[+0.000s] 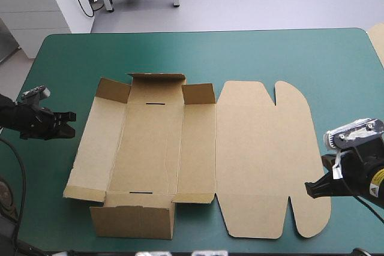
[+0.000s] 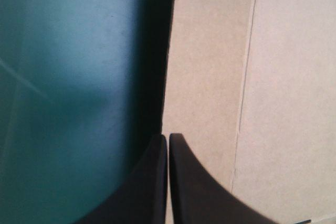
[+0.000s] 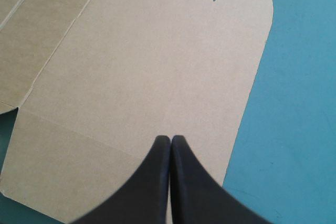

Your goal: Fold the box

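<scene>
Box lies part-raised; yellow label near right claw illegible.

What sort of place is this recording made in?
Probably a robotics lab or test bench: a table with a teal-green cover, a left gripper and right gripper at either side of a partly folded brown box, and a white cabinet beyond the table.

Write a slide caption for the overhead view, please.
Partly folded brown box, lid flat, on the teal-green table; left tool and right tool shut at its sides.
</scene>
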Tool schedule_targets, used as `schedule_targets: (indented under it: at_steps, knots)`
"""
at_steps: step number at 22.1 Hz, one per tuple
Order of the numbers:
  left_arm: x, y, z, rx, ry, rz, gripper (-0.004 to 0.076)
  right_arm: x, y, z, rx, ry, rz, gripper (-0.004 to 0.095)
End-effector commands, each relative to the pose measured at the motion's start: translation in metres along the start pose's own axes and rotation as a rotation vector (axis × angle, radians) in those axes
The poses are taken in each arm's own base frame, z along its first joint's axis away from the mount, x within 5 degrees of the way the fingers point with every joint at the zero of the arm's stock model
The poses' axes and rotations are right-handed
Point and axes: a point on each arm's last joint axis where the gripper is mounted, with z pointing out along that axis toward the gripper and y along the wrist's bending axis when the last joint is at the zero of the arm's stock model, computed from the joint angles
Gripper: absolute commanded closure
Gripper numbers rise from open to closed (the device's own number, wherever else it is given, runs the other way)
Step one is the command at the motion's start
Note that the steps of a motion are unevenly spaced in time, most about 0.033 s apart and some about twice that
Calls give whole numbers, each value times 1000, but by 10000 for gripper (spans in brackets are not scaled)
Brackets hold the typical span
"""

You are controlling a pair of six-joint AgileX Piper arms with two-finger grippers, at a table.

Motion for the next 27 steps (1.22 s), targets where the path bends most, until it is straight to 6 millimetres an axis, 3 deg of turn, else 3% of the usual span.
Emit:
schedule_targets:
  at_steps: [1, 7, 9, 12, 14, 22, 27]
  knots:
    - [8, -20, -7, 24, 63, 63, 725, 0, -1, 2, 12, -1, 2, 929]
    - [6, -26, 0, -47, 87, 136, 694, 4, 1, 7, 6, 22, 1, 929]
    - [6, -28, 1, -55, 99, 147, 608, 4, 2, 7, -8, 25, 6, 929]
    - [7, -28, 2, -68, 115, 155, 367, 4, 4, 7, -27, 29, 6, 929]
    - [8, -29, 2, -59, 119, 133, 313, 4, 4, 7, -27, 29, -1, 929]
    - [4, -33, 3, -18, 76, 86, 313, 4, 3, 7, -25, 28, -17, 927]
    - [12, -26, 24, 22, 123, 26, 311, 4, 3, 7, -24, 28, -18, 927]
